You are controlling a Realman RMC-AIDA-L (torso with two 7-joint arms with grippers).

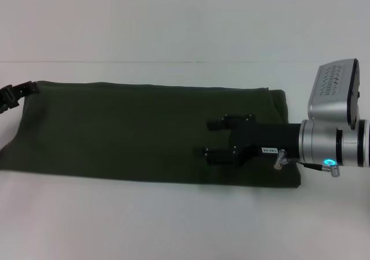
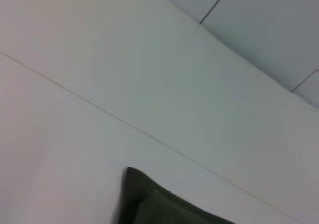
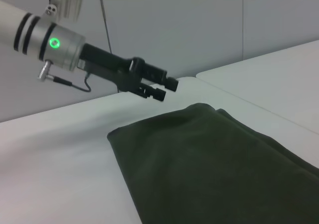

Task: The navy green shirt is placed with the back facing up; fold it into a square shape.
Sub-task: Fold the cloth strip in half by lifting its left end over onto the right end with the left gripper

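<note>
The navy green shirt lies on the white table as a long flat band with its plain side up. My right gripper hovers open over the band's right part, pointing left, with nothing between its jaws. My left gripper sits at the band's far left corner. In the right wrist view it hangs just beyond the shirt, close to that corner. A corner of the shirt shows in the left wrist view.
A seam runs across the table behind the shirt. Bare white table lies in front of the shirt and beyond both of its ends. A grey wall stands behind the table.
</note>
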